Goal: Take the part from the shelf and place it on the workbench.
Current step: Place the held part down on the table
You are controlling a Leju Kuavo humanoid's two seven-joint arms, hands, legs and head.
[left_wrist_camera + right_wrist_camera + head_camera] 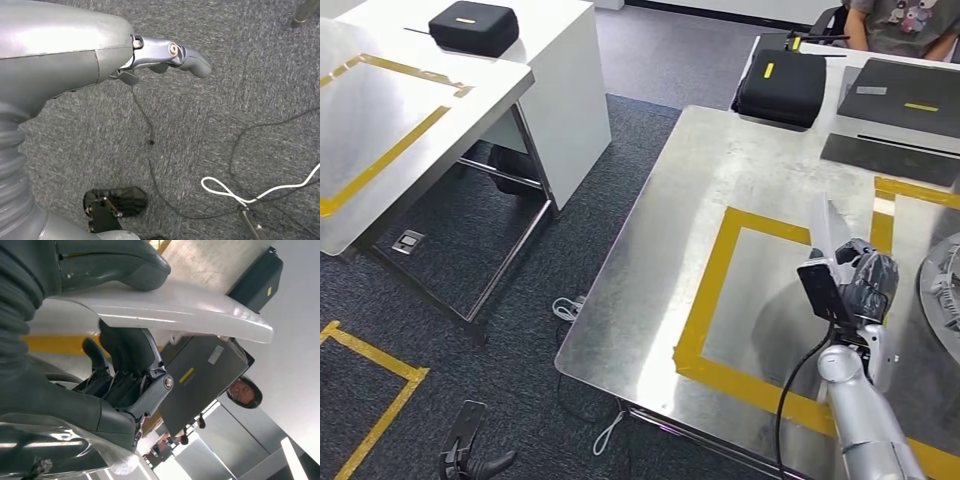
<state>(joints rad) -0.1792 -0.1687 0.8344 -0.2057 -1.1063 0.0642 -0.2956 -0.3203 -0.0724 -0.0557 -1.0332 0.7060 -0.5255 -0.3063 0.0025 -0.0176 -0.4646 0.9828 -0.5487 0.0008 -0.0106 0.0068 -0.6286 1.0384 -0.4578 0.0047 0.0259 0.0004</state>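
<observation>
**Right hand's got the part, and it's already over the bench**

Your right hand (865, 285) is up over the steel workbench (682, 200), and the right wrist view shows why it's posed that way: the thumb sits on one face of the long white part (170, 310) and the darker fingers (124, 347) curl against the other, so the part is pinched flat between them. In the head view you can just catch the pale end of it sticking up above the hand. Holding it near one end like that leaves the rest of the long piece sticking out past the fingers.

The hand is hovering inside the yellow tape rectangle (712, 285), which looks like the marked drop zone, so that's likely why you've parked it there. I can't tell how far the part is from the metal.

Your left hand (166, 52) hangs down by the grey carpet (226, 100) with nothing in it, fingers loosely curled but not closed. Makes sense, this is a one-hand job. There are loose cables (256, 192) on the floor down there.

On the far side of the bench sit a black case (782, 88) and flat dark panels (901, 100), with a round metal piece (943, 285) at the right edge, so staying inside the tape keeps you clear of all that. A person (901, 25) sits beyond the bench.
</observation>
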